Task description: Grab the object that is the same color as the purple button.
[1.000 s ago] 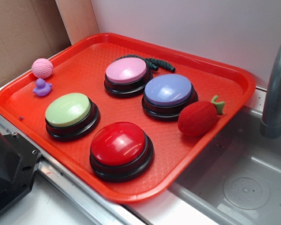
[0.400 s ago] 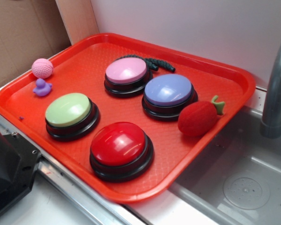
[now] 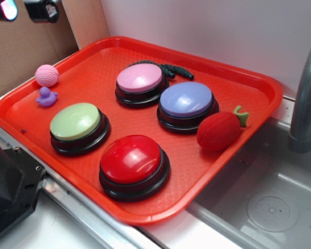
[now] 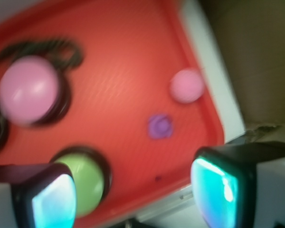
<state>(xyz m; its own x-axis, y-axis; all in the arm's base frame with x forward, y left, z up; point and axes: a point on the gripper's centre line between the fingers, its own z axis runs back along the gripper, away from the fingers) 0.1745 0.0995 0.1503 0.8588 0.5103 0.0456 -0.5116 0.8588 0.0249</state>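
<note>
1. Purple duck figurine: on the far-left part of the red tray, just below the pink knitted ball, close beside it but apart. Untouched, nothing around it. In the wrist view, only a blurred purple blob, shape not readable.
2. Gripper: top-left corner of the exterior view, above the cardboard backing, cut off by the frame edge so only two finger ends visible. In the wrist view, fingers spread wide apart at the bottom of the frame, nothing between them, well above the tray.
3. Green button: left of centre on the tray, black base; partly hidden behind the left finger in the wrist view.
4. Pink button: toward the back of the tray, with a dark braided cord behind it, the cord's left part hidden by the button.
5. Red button: nearest the front edge of the tray.
6. Purple button: right of the pink one, lavender dome on a black base; only a dark sliver at the left edge of the wrist view.
7. Red strawberry toy: just right of the purple button, green stem pointing to the tray rim.
8. Grey faucet: far right, cut off at the top, above a metal sink.
</note>
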